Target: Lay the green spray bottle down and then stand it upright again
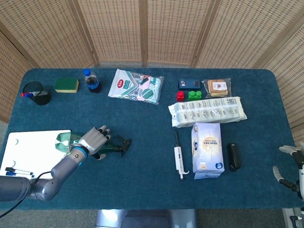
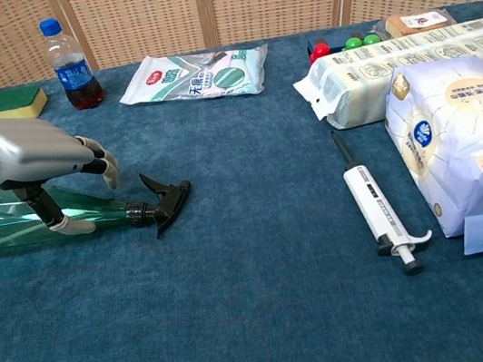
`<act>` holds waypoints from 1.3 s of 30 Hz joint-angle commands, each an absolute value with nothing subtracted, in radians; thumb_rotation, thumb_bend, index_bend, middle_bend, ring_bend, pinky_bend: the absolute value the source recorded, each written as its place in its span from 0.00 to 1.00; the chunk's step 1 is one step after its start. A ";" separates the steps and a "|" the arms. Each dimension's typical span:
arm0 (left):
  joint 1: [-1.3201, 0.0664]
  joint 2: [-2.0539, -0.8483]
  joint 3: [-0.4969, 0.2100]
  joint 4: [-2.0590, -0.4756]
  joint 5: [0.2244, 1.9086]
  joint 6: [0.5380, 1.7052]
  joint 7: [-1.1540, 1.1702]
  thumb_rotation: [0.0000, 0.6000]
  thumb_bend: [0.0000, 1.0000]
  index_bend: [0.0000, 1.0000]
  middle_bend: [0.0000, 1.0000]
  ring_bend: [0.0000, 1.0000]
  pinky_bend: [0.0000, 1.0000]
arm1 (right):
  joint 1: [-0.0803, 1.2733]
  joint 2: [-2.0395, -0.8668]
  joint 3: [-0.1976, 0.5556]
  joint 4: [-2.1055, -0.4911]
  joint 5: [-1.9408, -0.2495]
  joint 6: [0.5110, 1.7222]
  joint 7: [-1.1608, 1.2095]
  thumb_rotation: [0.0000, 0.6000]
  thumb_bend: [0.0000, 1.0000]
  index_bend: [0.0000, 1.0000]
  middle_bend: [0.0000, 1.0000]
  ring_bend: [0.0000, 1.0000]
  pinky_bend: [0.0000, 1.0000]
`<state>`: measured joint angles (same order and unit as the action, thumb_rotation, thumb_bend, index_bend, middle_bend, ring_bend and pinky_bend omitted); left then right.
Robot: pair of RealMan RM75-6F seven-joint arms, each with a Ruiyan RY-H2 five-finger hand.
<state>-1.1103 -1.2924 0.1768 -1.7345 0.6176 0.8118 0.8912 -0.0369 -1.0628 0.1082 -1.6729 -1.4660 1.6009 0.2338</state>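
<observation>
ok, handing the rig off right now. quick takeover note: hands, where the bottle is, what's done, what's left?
Left hand: over the green spray bottle, thumb down against its body, fingers spread above; no closed grasp visible.
Right hand: idle at the table's right edge, fingers apart, holding nothing.
Bottle: lying on its side at the near left, black trigger head pointing toward the table's middle, base on the white board's right edge.
Done: bottle laid down.
Left: grip it and stand it upright.
</observation>
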 commanded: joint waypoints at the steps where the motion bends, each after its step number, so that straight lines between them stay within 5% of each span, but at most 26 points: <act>1: -1.119 -1.299 0.188 -1.727 0.615 0.811 0.902 0.47 0.36 0.18 0.10 0.04 0.33 | -0.038 -1.063 0.109 -1.672 -1.465 1.602 0.238 1.00 0.38 0.29 0.30 0.08 0.18; 7: -1.135 -1.318 0.220 -1.714 0.624 0.818 0.942 0.49 0.36 0.21 0.11 0.05 0.34 | -0.040 -1.065 0.111 -1.671 -1.472 1.609 0.268 1.00 0.38 0.29 0.30 0.08 0.18; 12: -1.117 -1.332 0.225 -1.713 0.691 0.864 0.938 0.94 0.38 0.33 0.24 0.18 0.45 | -0.044 -1.066 0.114 -1.671 -1.480 1.622 0.297 1.00 0.38 0.28 0.30 0.08 0.18; 14: -1.113 -1.338 0.231 -1.707 0.704 0.874 0.945 1.00 0.39 0.37 0.28 0.23 0.50 | -0.045 -1.067 0.116 -1.669 -1.482 1.626 0.303 1.00 0.38 0.28 0.30 0.08 0.18; 22: -1.079 -1.352 0.221 -1.694 0.740 0.926 0.926 1.00 0.41 0.50 0.47 0.43 0.59 | -0.053 -1.066 0.120 -1.666 -1.492 1.647 0.331 1.00 0.38 0.28 0.30 0.08 0.18; 26: -1.045 -1.350 0.199 -1.687 0.771 0.952 0.865 1.00 0.41 0.50 0.47 0.43 0.54 | -0.053 -1.068 0.120 -1.664 -1.492 1.647 0.333 1.00 0.38 0.27 0.30 0.08 0.18; 32: -0.974 -1.308 0.145 -1.686 0.868 0.979 0.680 1.00 0.41 0.49 0.45 0.43 0.61 | -0.048 -1.073 0.123 -1.662 -1.497 1.645 0.332 1.00 0.38 0.27 0.30 0.08 0.18; 39: -0.850 -1.230 0.037 -1.694 1.053 1.055 0.268 1.00 0.41 0.48 0.43 0.43 0.63 | -0.032 -1.084 0.126 -1.662 -1.503 1.630 0.323 1.00 0.38 0.27 0.30 0.08 0.18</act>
<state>-0.9298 -1.2807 0.1058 -1.6912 0.9327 1.0030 0.4802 -0.0317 -1.0837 0.1259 -1.6618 -1.5028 1.6300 0.3233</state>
